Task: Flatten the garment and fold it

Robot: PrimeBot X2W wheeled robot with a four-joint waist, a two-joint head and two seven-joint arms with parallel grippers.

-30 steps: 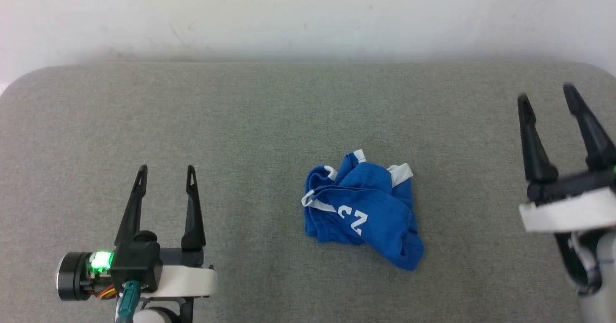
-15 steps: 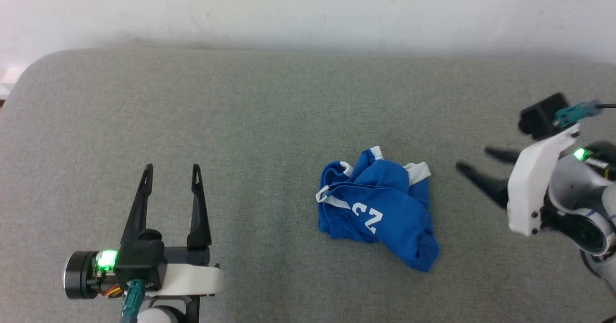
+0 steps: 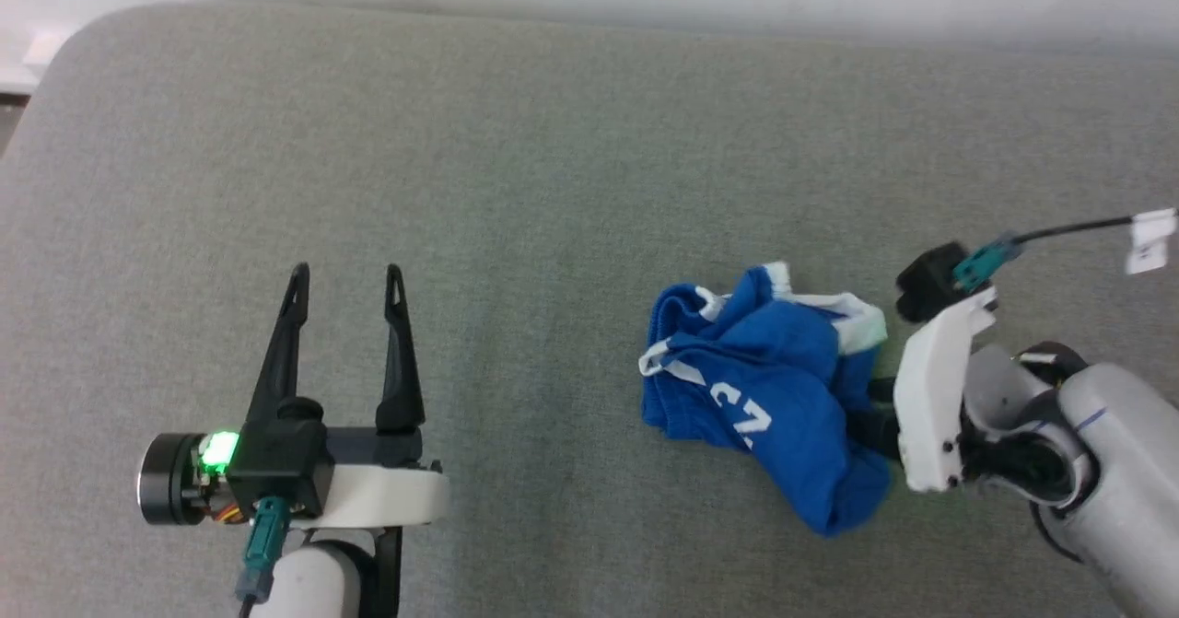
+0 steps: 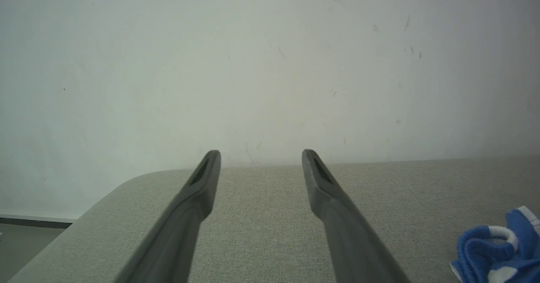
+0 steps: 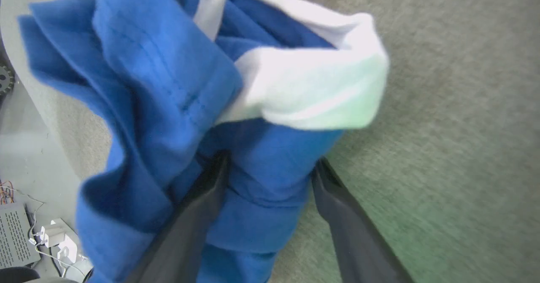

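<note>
The garment (image 3: pixel 764 388) is a crumpled heap of bright blue shorts with white trim and a white number print, lying on the grey cloth-covered table (image 3: pixel 553 185) right of centre. My right gripper (image 5: pixel 272 160) reaches into its right side, open, with one fold of blue cloth between the two fingers, below a white trim band (image 5: pixel 303 84). In the head view the heap hides the fingertips and the white wrist housing (image 3: pixel 930 397) sits right beside it. My left gripper (image 3: pixel 346 274) stands open and empty at the lower left, well apart from the garment (image 4: pixel 498 253).
A pale wall (image 4: pixel 270 63) runs behind the table. The table's rounded far-left corner (image 3: pixel 55 47) drops off to the floor. A cable (image 3: pixel 1068 229) trails off my right wrist. Beyond the table's edge lie floor cables and a grey box (image 5: pixel 17 241).
The head camera has tilted down. My right arm has turned and swung in from the far right to the garment's right edge, its open fingers now around a fold. The left gripper holds still.
</note>
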